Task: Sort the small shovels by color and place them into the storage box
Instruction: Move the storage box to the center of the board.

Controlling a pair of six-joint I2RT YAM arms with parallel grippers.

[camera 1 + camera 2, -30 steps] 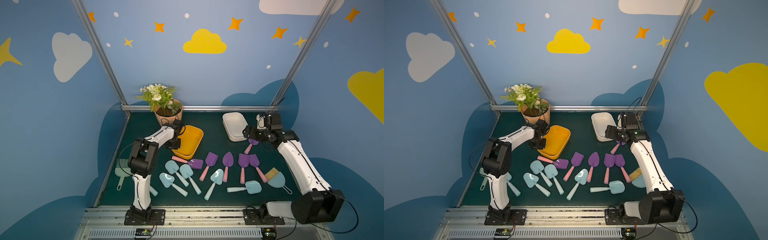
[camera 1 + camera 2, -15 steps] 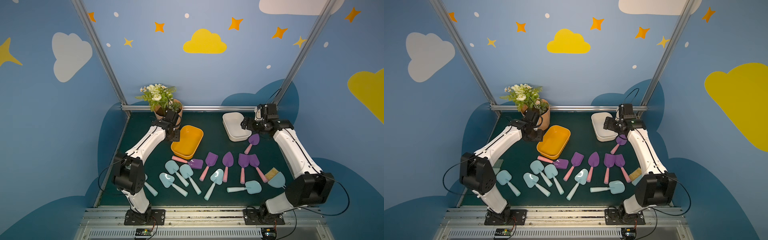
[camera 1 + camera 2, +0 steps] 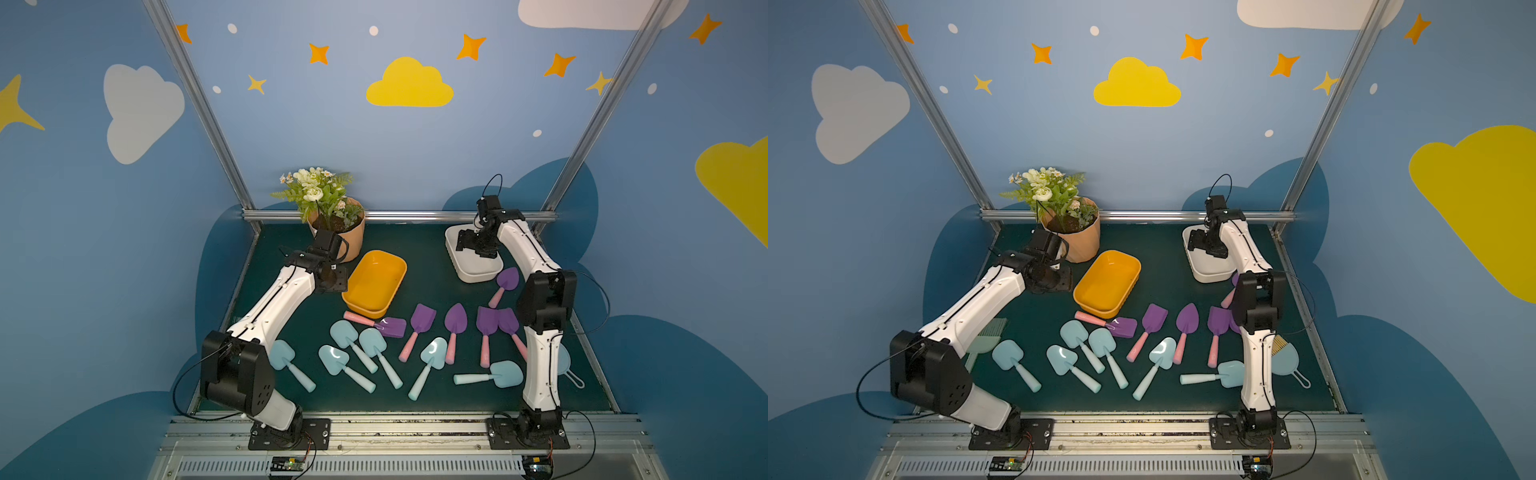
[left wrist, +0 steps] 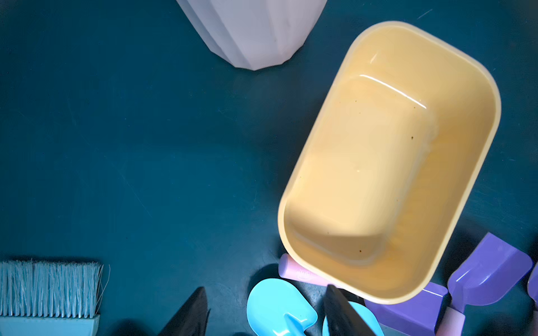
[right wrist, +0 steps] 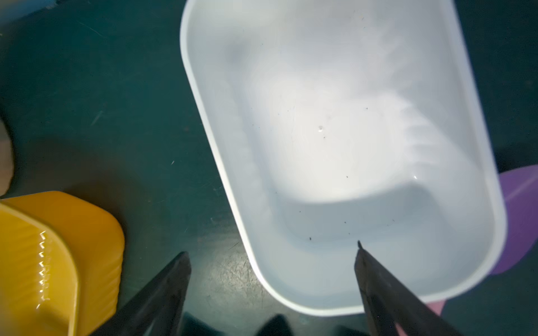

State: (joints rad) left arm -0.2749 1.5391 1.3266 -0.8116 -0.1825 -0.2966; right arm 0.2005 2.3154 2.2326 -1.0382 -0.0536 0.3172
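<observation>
Several light blue shovels (image 3: 344,332) and purple shovels (image 3: 424,318) with pink handles lie across the front of the green table. One purple shovel (image 3: 509,278) lies beside the white storage box (image 3: 478,275). Another's pink handle (image 4: 297,272) runs under the yellow storage box (image 3: 374,280). Both boxes hold nothing. My left gripper (image 3: 332,278) (image 4: 265,291) is open just left of the yellow box, above a blue shovel (image 4: 276,305). My right gripper (image 3: 476,249) (image 5: 271,250) hangs open over the white box's (image 5: 334,131) near corner, holding nothing.
A flower pot (image 3: 338,232) stands at the back, close behind my left wrist. A mint-green brush (image 3: 986,340) lies at the left edge under the left arm. A blue brush with tan bristles (image 3: 1283,357) lies at the front right, behind the right arm.
The left gripper has opened beside the yellow box. The right gripper has moved left from beside the purple shovel to above the white box. No shovel has moved.
</observation>
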